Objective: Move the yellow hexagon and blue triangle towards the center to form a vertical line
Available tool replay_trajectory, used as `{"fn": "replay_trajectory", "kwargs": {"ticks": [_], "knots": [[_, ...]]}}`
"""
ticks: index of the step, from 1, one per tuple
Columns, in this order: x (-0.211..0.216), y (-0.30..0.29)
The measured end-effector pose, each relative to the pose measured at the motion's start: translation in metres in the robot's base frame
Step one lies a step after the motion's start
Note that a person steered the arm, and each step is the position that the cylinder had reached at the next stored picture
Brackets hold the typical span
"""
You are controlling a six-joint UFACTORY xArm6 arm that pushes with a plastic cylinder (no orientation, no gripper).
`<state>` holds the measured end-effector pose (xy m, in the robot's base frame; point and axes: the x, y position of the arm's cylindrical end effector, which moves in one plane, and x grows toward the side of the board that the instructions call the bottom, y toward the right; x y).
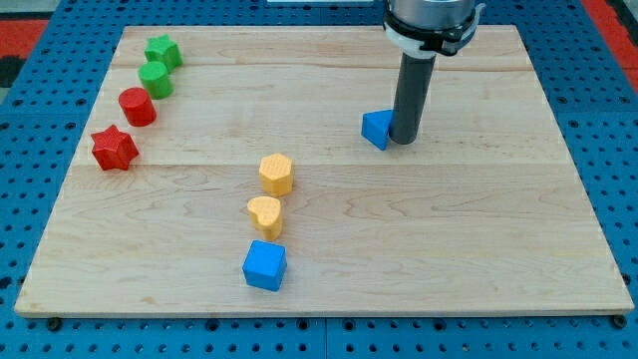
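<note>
The yellow hexagon [276, 174] sits a little left of the board's middle. The blue triangle [376, 129] lies right of centre, toward the view's top. My tip [403, 140] stands on the board right against the triangle's right side, touching it. The rod rises straight up from there to the arm's body at the view's top. Below the hexagon a yellow heart [265, 215] and a blue cube [264, 265] line up with it in a near-vertical column.
At the view's upper left, a green star [162, 52], a green cylinder [155, 79], a red cylinder [138, 106] and a red star [114, 149] form a curved row. The wooden board [478, 249] rests on a blue pegboard surface.
</note>
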<state>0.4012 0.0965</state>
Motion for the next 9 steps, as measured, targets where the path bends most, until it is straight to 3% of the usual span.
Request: {"fn": "replay_trajectory", "kwargs": {"ticks": [3, 6, 9], "knots": [[-0.031, -0.010], [-0.031, -0.085], [0.014, -0.089]]}}
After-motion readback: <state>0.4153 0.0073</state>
